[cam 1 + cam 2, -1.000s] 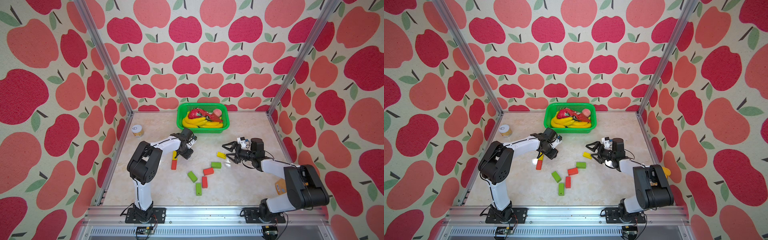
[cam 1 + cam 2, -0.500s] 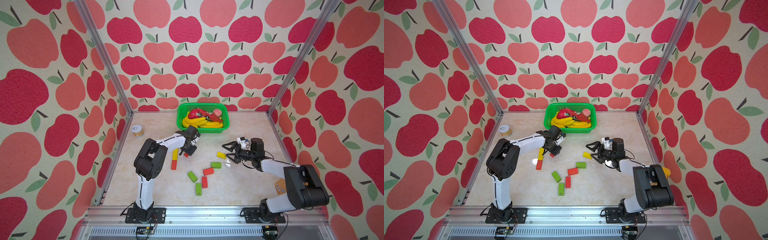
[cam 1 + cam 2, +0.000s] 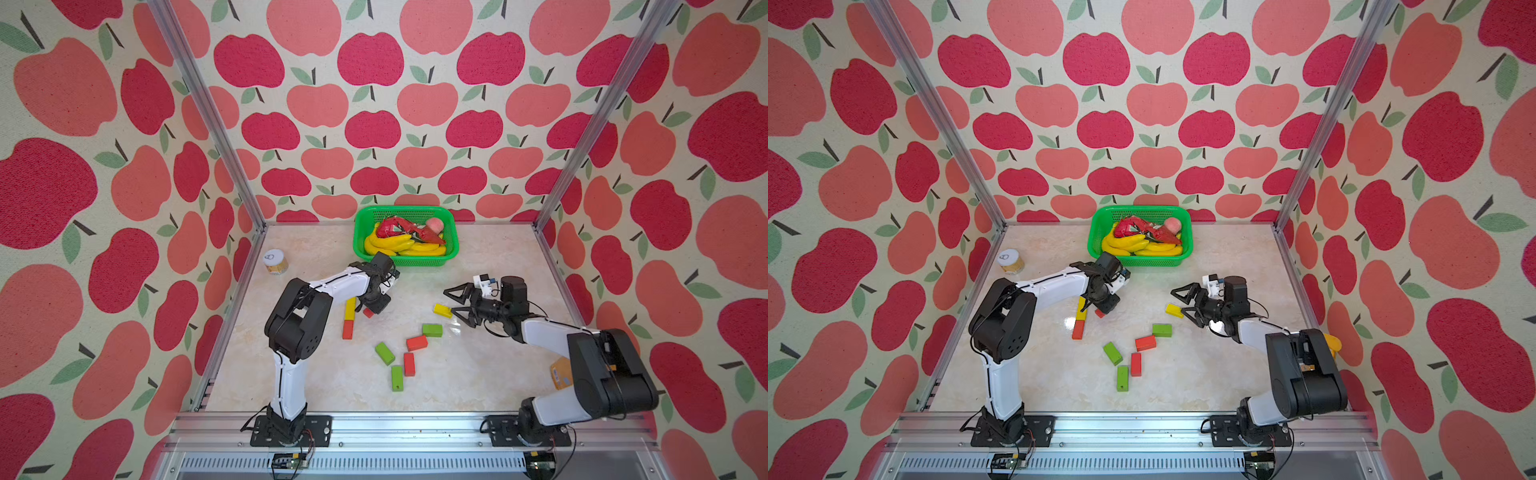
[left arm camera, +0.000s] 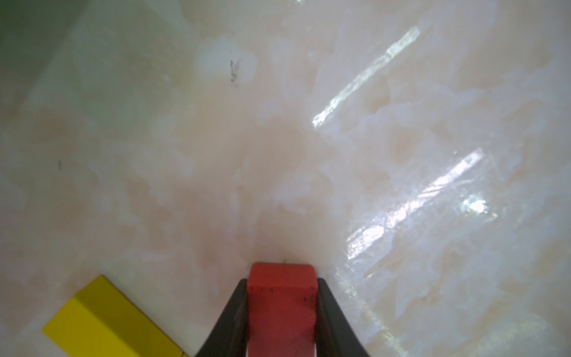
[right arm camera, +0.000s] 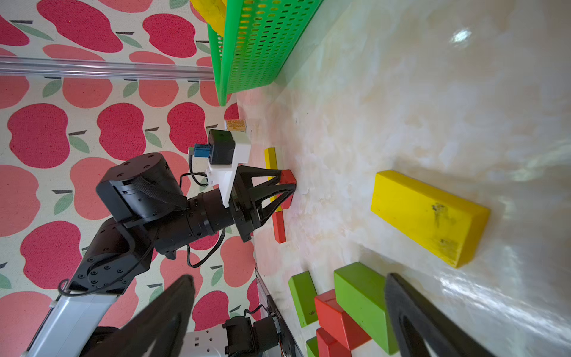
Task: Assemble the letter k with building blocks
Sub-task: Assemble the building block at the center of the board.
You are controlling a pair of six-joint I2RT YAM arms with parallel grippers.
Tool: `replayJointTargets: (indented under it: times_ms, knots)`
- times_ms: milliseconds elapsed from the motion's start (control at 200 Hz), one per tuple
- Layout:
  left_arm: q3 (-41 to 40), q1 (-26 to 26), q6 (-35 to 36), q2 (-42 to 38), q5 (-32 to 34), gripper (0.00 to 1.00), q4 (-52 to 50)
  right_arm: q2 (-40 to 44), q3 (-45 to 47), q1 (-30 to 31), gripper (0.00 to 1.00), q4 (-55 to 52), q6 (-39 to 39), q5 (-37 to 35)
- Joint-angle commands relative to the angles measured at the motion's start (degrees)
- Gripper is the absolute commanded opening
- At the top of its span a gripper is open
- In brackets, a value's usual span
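On the pale marble table (image 3: 316, 374), in front of the green basket (image 3: 361, 245): the left gripper (image 3: 371, 309) pinching a red block (image 4: 281, 309) by its two sides, low at the table, just beside a yellow block (image 3: 350, 308) laid end to end with a second red block (image 3: 348, 329). Spread wide, the right gripper (image 3: 449, 300), close to a lone yellow block (image 3: 442, 310) with scuffed paint. Nearer the front edge, scattered flat: three green blocks (image 3: 432, 330) and two red blocks (image 3: 417, 343). All oblong, plain-coloured, flat-faced.

The left wrist view's edge cuts off the small red oblong block (image 4: 281, 306) and the yellow oblong block (image 4: 105, 321) beside it
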State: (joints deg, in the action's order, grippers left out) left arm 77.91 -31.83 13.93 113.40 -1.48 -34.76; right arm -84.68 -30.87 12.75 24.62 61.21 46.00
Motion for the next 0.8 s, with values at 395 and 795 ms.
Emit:
replayJointTargets:
  times_ms: [395, 795]
  knots:
    - [1.16, 1.30, 4.94, 0.83, -0.54, 0.32, -2.96, -0.82, -1.01, 0.34, 0.99, 0.60, 0.14, 0.67]
    - [1.80, 1.40, 5.16, 1.29, 1.96, 0.33, -1.20, -1.44, -1.06, 0.34, 0.99, 0.72, 0.05, 0.50]
